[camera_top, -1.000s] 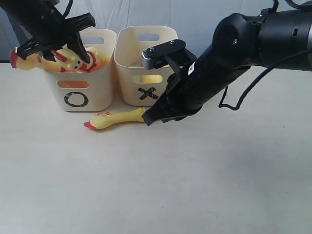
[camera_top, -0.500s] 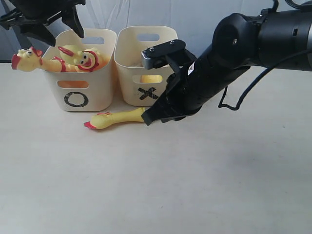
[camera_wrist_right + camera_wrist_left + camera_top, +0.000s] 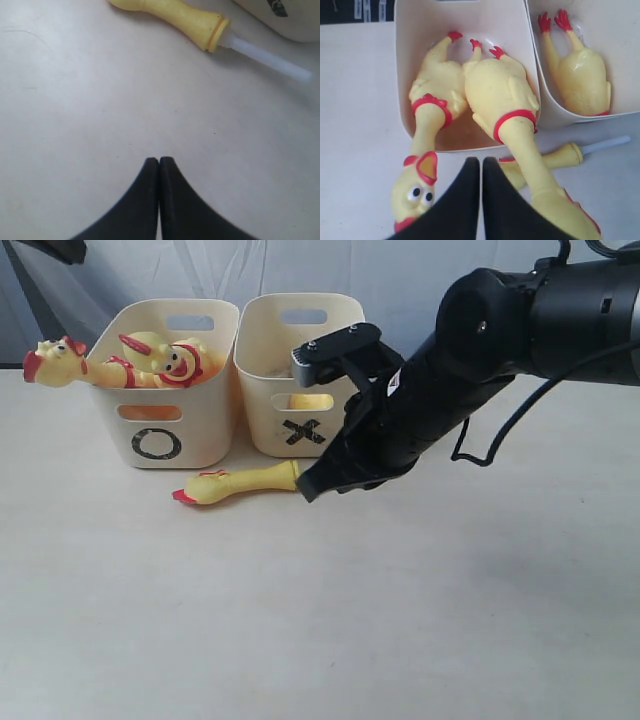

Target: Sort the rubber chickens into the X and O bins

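Two whole rubber chickens (image 3: 175, 360) lie in the O bin (image 3: 200, 435), their heads hanging over its rim (image 3: 437, 85) (image 3: 497, 90). A headless body (image 3: 580, 70) lies in the X bin (image 3: 262, 390). The neck piece (image 3: 245, 481) rests on the table in front of both bins, a white tube (image 3: 270, 57) sticking from its end. My right gripper (image 3: 308, 487) is shut and empty just right of that end, well above the table (image 3: 159, 160). My left gripper (image 3: 481, 161) is shut and empty high above the O bin, partly out of the exterior view.
The two cream bins stand side by side at the back of a pale tabletop (image 3: 320, 620). The bulky right arm (image 3: 450, 380) reaches across in front of the X bin. A white curtain hangs behind.
The left gripper let go of a chicken over the O bin, rose partly out of the exterior view and is now shut. That chicken now rests in the bin. The right arm barely moved.
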Robot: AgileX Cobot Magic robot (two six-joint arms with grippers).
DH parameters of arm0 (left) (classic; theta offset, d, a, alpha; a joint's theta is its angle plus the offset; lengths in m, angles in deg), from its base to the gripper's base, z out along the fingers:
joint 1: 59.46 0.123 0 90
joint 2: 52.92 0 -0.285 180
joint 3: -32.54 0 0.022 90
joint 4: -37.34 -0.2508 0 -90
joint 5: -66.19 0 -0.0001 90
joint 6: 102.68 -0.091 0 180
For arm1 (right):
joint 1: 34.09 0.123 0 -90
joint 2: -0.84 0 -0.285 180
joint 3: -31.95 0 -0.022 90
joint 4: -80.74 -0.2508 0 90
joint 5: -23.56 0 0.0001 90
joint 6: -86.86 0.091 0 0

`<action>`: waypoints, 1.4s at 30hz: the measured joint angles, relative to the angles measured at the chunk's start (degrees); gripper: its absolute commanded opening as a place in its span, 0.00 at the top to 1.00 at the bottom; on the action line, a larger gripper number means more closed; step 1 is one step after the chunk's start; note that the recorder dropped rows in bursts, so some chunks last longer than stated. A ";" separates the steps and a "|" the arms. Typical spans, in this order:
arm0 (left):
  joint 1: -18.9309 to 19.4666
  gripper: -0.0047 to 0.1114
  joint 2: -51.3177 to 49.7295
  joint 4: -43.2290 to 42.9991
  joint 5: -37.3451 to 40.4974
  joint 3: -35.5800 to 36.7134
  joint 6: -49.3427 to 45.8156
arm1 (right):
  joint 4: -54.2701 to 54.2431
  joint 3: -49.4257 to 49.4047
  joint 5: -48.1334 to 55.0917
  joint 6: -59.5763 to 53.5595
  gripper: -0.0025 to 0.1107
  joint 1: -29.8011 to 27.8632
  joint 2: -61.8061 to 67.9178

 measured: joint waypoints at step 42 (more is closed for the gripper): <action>-12.92 0.96 68.27 -10.42 -25.47 65.76 -2.40 | -9.19 0.00 -16.08 -55.78 0.99 6.44 8.12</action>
